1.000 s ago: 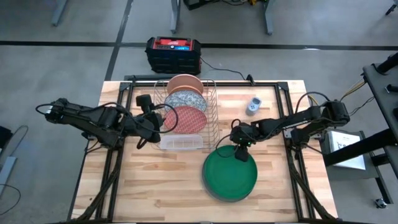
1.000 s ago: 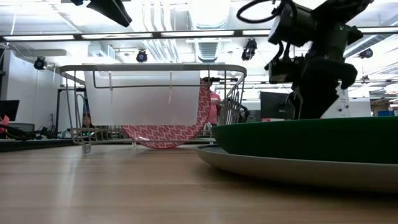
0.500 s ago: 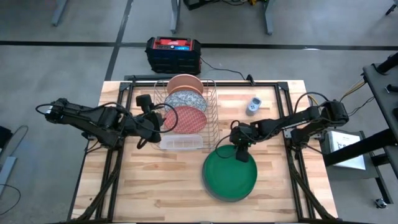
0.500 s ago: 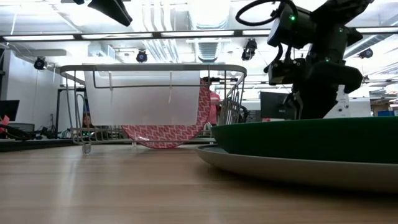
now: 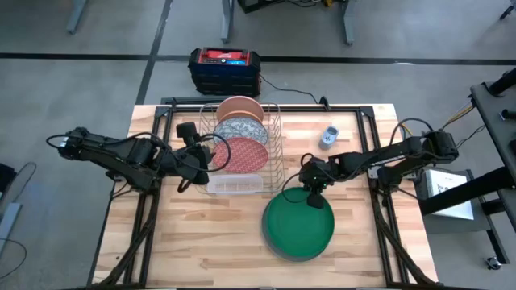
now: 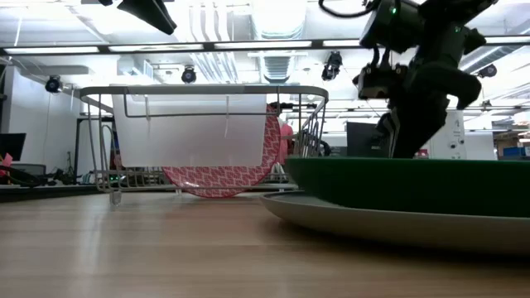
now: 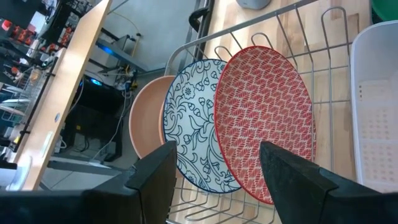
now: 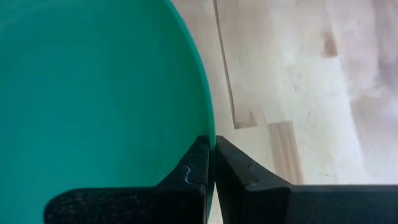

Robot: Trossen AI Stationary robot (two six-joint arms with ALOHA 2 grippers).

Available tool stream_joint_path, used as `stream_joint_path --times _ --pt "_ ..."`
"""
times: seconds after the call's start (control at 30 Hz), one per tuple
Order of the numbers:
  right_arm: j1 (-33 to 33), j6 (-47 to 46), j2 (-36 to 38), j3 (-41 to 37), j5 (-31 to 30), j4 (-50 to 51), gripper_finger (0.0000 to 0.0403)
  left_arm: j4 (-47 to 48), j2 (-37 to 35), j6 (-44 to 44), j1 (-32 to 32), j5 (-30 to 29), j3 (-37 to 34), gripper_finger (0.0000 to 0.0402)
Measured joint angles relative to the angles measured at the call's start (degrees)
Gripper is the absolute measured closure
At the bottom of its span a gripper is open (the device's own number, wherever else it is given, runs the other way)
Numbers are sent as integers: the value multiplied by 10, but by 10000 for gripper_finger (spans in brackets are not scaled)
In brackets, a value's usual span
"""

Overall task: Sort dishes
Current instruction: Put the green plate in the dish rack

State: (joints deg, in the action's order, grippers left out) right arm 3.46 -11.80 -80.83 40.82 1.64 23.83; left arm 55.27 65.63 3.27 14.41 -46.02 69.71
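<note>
A dark green plate lies on a grey plate at the table's near middle. My right gripper is shut on the green plate's far rim. In the wire rack, a salmon-pink plate, a white patterned plate and a red plate stand on edge between the wires. My left gripper is open just left of the rack and touches nothing; in its wrist view it faces the red plate. My right gripper pinches the green plate's far rim between its two fingers, one finger inside the plate and one outside. The fingers slant down from the table's far right. The plate still lies on the grey plate.
A clear tray sits at the rack's near side. A small grey-blue gadget lies right of the rack. A black and red box stands on the floor beyond the far edge. Bare wood stretches along the near left.
My right gripper has shut on the green plate's far rim. In the low view the plate's edge toward the rack has risen a little, and the plate now sits more level.
</note>
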Motion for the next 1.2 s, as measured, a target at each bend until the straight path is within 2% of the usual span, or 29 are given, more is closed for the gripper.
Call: stream_joint_path --times 0.3,0.47,0.63,0.77,0.9,0.97,1.07,1.2 --pt "0 21 101 2 -6 42 402 -2 0 0 0 -5 0 183" --pt "1 31 180 19 -12 79 402 -3 -2 5 0 -45 0 183" --pt "6 89 255 37 -33 76 402 -3 -8 12 0 -87 5 183" --pt "8 175 295 55 -87 45 403 0 -14 31 0 -131 6 183" --pt "7 305 306 70 -138 -67 403 1 -26 54 0 -203 6 183" --pt "7 388 298 77 -150 -132 403 2 -34 64 0 -227 6 183" --pt "0 509 270 93 -152 -218 403 4 -51 70 0 -228 6 183" --pt "-20 617 216 144 -148 -280 403 8 -78 69 0 -231 6 183"
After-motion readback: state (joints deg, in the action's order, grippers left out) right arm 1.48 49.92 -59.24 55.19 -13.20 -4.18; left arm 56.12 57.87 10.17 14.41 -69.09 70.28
